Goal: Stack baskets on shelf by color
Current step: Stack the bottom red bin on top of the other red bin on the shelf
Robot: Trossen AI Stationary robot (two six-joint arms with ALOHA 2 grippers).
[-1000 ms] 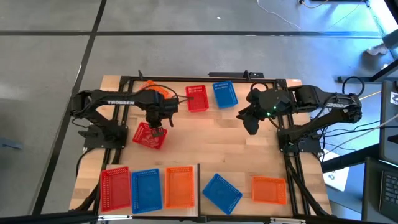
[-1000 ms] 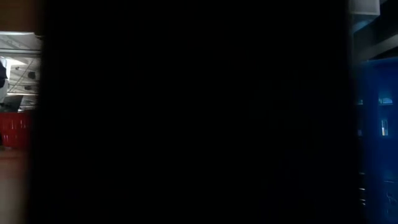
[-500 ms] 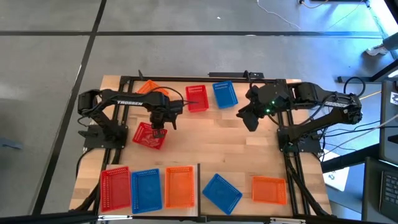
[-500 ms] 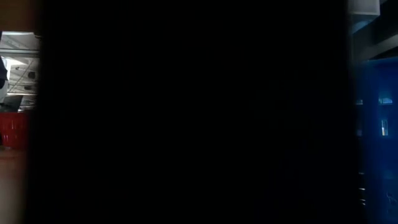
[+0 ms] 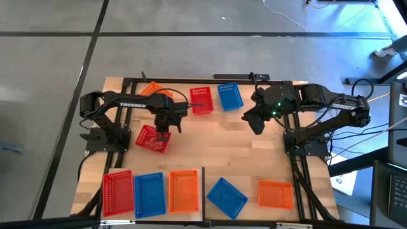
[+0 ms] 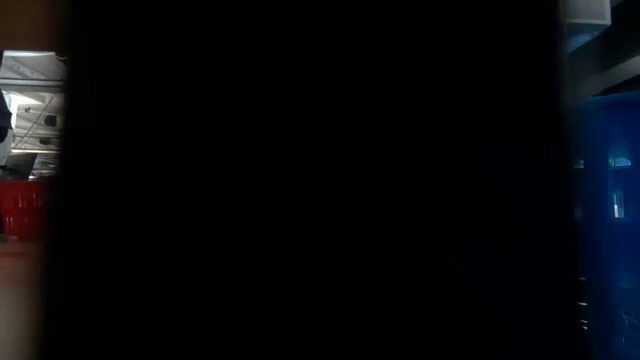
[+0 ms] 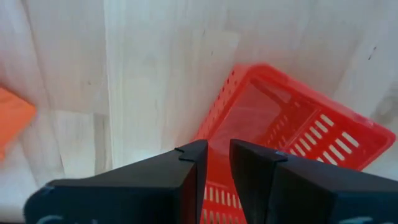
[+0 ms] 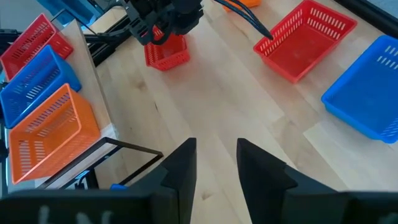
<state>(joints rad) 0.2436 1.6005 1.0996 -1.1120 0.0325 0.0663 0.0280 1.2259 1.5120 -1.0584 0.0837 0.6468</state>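
The left end effector (image 5: pixel 163 135) is positioned over the left half of the bench (image 5: pixel 216 143), its 2 fingers (image 7: pixel 186 168) nearly closed with only a narrow gap, held above a tilted red basket (image 5: pixel 152 138). In the left wrist view that red basket (image 7: pixel 292 130) is seen at an angle against the pale wood, lying beyond the fingertips.

The right end effector (image 5: pixel 254 122) is held above the bench's right half, clear of every basket; its fingers (image 8: pixel 180 165) are parted and nothing is held between them.

On the shelf (image 5: pixel 200 191) at the near left edge, 3 baskets are lined up side by side: red (image 5: pixel 118 192), blue (image 5: pixel 149 193) and orange (image 5: pixel 184 190). Just right of the shelf a blue basket (image 5: pixel 226 197) lies skewed, and an orange basket (image 5: pixel 275 193) lies further right. Along the far edge, an orange basket (image 5: pixel 154 90), a red basket (image 5: pixel 201 100) and a blue basket (image 5: pixel 229 96) are found.

The low view is almost wholly blocked by something dark.
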